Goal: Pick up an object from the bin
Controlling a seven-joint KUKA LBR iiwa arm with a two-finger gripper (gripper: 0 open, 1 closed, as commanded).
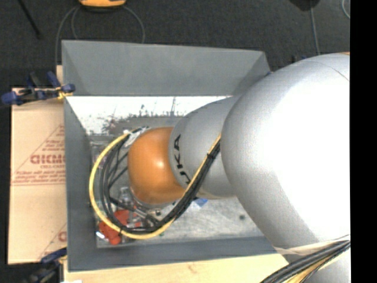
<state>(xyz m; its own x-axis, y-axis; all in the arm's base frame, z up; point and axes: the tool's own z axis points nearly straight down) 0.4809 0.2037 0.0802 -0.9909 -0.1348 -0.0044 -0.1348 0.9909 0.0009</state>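
pincer (131,207) opening: cannot tell. crumpled red plastic scrap (112,229) beside it looks light, soft; i'd pinch its middle.

A single overhead camera looks steeply down into the grey metal bin (159,69) from its near side, so the far wall's inner face shows broad; the bin takes up most of the frame. The KUKA arm (283,158) enters from the right, closest to the lens, with dark carpet (188,16) beyond the far rim.
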